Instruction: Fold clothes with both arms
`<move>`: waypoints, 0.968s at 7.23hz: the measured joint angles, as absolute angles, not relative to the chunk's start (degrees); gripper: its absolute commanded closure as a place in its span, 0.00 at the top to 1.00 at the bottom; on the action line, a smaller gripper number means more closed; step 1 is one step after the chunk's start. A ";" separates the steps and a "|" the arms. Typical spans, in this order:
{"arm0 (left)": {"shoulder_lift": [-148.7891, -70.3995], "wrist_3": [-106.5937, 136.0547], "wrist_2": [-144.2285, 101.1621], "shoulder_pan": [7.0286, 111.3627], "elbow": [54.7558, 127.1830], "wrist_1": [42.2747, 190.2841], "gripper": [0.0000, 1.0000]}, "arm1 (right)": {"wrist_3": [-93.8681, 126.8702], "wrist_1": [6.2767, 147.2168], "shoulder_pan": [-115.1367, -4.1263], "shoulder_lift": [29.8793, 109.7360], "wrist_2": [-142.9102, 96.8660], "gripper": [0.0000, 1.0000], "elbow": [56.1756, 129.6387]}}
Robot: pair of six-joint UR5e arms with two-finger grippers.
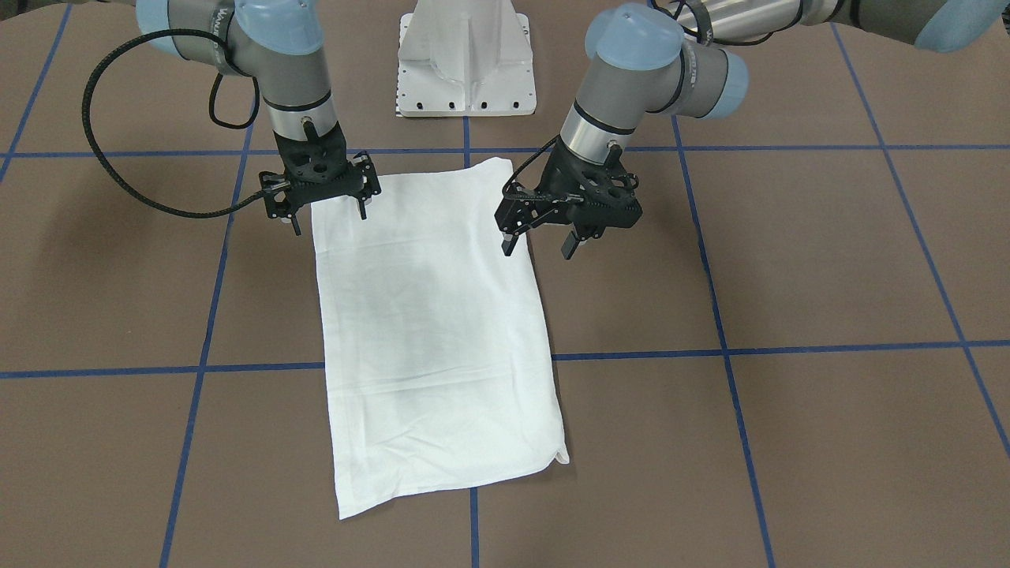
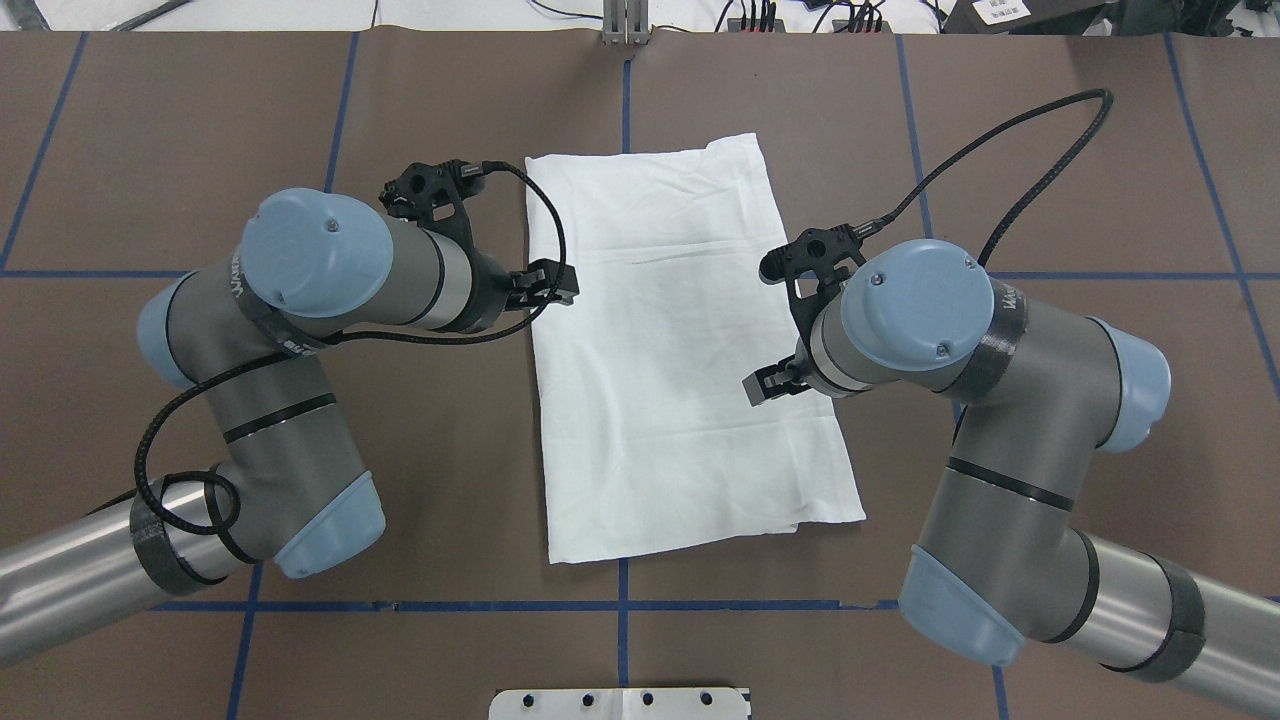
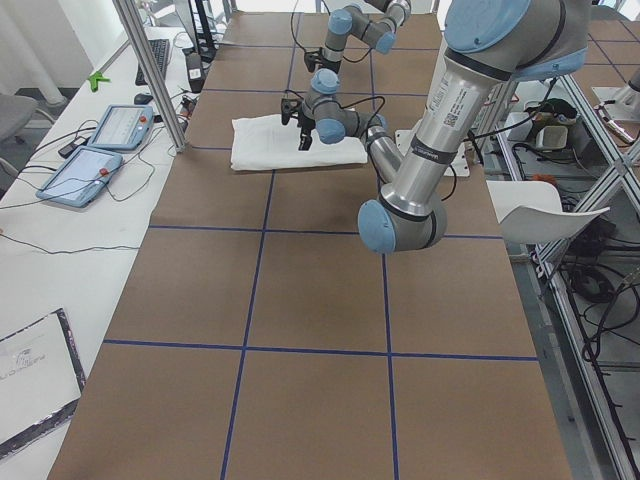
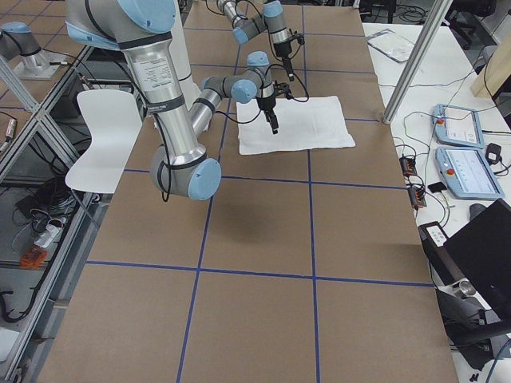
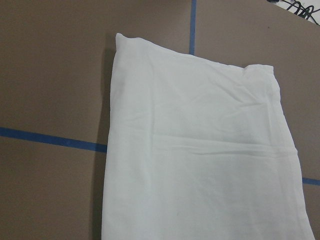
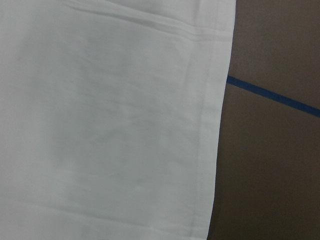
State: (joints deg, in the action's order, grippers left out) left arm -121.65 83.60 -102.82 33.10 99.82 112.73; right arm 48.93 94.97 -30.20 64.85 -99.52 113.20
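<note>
The clothes are one white shirt (image 1: 430, 331), folded into a long rectangle and lying flat mid-table (image 2: 670, 350). No print shows on it. My left gripper (image 1: 539, 243) hovers open over the shirt's long edge near the middle of its length, with nothing between its fingers. My right gripper (image 1: 330, 217) hangs open and empty above the opposite long edge near mid-length. The left wrist view looks down on the shirt's (image 5: 200, 150) far end and two corners. In the right wrist view the shirt (image 6: 110, 125) shows one hemmed edge.
A white metal pedestal (image 1: 465, 63) stands at the robot's base. Blue tape lines (image 1: 726, 347) grid the brown table. A side bench holds tablets (image 3: 120, 125) behind a metal post (image 3: 150, 70). Black cables (image 2: 1010, 140) loop from both wrists.
</note>
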 measured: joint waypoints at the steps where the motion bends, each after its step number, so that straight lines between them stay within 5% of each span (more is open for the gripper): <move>1: -119.85 87.44 -104.83 31.31 100.45 112.52 1.00 | 49.72 94.94 -30.35 64.93 -101.37 1.00 114.24; 7: -118.71 101.86 -103.35 16.00 101.03 112.57 0.89 | 52.10 94.92 -30.95 65.10 -104.40 1.00 116.03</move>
State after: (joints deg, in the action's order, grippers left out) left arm -118.71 101.86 -103.35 16.00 101.03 112.57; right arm 52.10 94.92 -30.95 65.10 -104.40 116.03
